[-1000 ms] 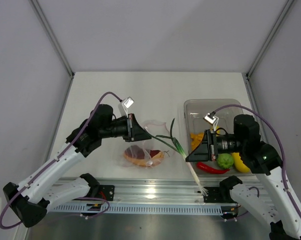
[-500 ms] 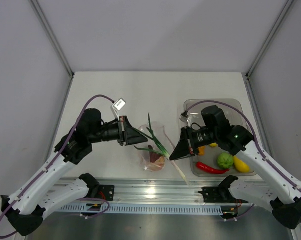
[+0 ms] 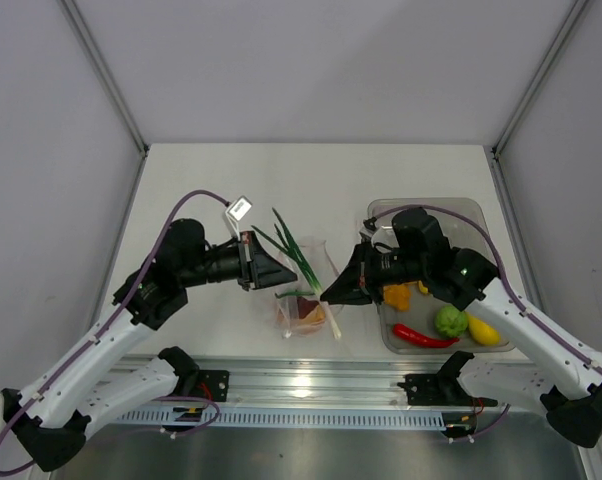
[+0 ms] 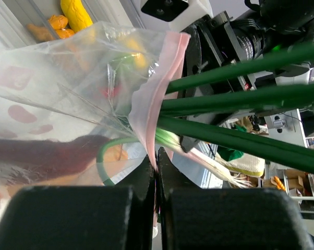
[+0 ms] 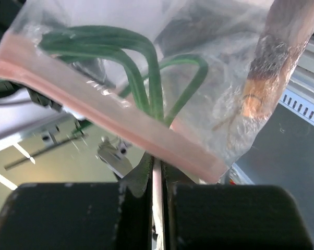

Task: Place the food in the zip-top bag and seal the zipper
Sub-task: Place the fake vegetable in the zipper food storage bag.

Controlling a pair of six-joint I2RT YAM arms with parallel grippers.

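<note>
The zip-top bag (image 3: 303, 308) hangs at the table's middle, and my left gripper (image 3: 289, 275) is shut on its pink zipper (image 4: 158, 94). In the left wrist view my left gripper (image 4: 157, 156) pinches the strip's lower end. A reddish-brown piece (image 4: 37, 151) lies inside the bag. My right gripper (image 3: 329, 295) is shut on the pale end of the green stalks (image 3: 286, 238). The stalks slant across the bag's mouth, leaves pointing away from me. In the right wrist view my right gripper (image 5: 157, 164) pinches the pale stem, and the green stalks (image 5: 146, 67) show through the bag's plastic.
A rigid clear bin (image 3: 461, 215) stands at the right. It holds a red chili (image 3: 421, 337), a green round fruit (image 3: 451, 320), a yellow fruit (image 3: 484, 330) and orange chunks (image 3: 396, 295). The metal rail (image 3: 301, 380) runs along the near edge.
My right gripper has shifted the green stalks a little left over the bag, the leaves swinging away from me. My left gripper has shifted a little left and holds the bag's mouth up.
</note>
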